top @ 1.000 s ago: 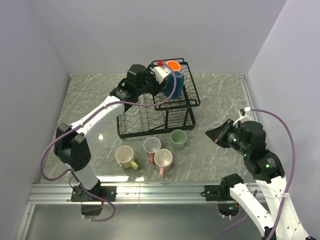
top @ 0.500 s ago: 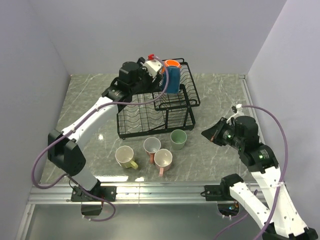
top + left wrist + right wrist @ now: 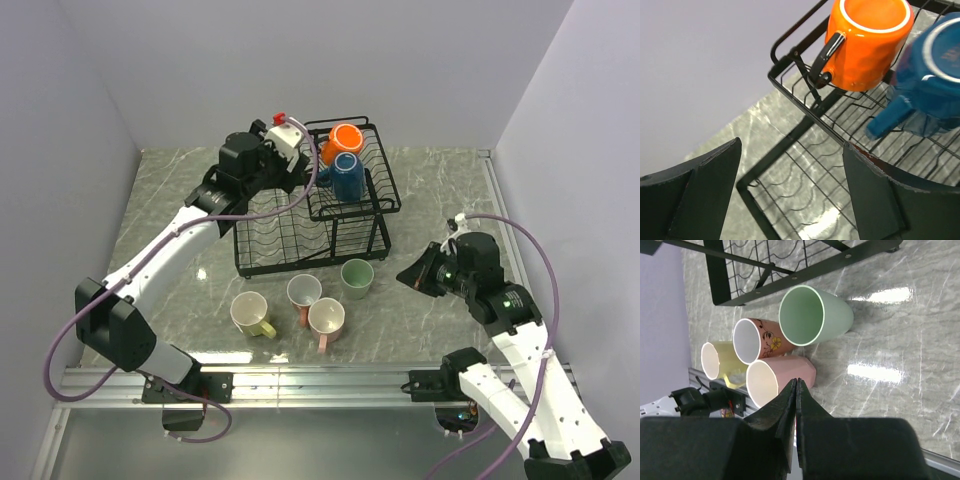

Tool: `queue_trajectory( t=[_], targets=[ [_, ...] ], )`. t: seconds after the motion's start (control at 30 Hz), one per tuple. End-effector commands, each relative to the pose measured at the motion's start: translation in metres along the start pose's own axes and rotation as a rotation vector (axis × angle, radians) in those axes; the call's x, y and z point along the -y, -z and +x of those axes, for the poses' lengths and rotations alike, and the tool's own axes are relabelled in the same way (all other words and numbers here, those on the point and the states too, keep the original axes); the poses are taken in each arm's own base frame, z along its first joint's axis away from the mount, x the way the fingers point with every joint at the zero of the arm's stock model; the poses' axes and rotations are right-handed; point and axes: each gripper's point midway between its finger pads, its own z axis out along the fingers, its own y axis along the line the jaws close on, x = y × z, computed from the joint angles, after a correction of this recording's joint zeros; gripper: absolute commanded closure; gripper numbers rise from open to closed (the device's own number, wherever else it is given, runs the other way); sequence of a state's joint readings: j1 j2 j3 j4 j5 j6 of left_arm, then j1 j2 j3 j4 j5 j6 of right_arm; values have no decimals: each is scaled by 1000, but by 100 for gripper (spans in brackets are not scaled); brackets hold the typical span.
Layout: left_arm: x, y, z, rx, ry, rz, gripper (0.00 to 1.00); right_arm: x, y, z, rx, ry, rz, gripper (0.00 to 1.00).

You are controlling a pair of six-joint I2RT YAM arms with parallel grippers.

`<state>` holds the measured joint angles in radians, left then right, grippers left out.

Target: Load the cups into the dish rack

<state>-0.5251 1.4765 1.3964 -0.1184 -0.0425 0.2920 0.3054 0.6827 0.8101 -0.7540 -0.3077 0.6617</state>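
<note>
Already two of the cups sit in the raised upper basket of the dish rack (image 3: 300, 264), toward the far edge of the desk. The orange cup (image 3: 347, 137) is at the back and the blue cup (image 3: 346, 176) just in front of it. The blue one is blurred in the left wrist view, so I can't say how squarely it rests. The left gripper (image 3: 791, 146) hangs just off the basket's left side, fingers spread wide with nothing between them. Four cups stand on the desk between the rack and the near edge, all upright with mouths up. The pale green cup (image 3: 812, 316) is closest to the rack's near right corner, with the flowered salmon cup (image 3: 756, 339) beside it. The plain pink cup (image 3: 775, 380) and the yellow cup (image 3: 720, 360) are closer to the near edge. The right gripper (image 3: 796, 385) is pressed closed on nothing, well above the desk, its tips pointing toward the left edge at this cluster. As I judge it, the next move turns on this: the pale green cup lies straight out from those tips, toward the left edge and apart from them, and is far nearer the right arm than the left. Its long axis is vertical, so the fingers would have to part and come at the rim or wall from above or from the right side. I cannot see its handle.
</note>
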Motion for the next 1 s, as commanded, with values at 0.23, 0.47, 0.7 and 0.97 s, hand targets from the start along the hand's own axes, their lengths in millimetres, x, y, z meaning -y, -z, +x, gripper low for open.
queue_trajectory(
  t=[0.23,0.47,0.7,0.97],
  targets=[
    [3,37,-38,64,322,3,1,-5,-20,12,-86,56,-78,90],
    [18,72,-50,115,492,76,1,-6,-42,22,-163,82,-84,87],
    [25,99,-46,106,547,108,1,-17,-62,37,-215,133,-104,84],
    [27,125,-42,101,581,102,1,-3,-78,16,-149,126,51,68]
  ],
)
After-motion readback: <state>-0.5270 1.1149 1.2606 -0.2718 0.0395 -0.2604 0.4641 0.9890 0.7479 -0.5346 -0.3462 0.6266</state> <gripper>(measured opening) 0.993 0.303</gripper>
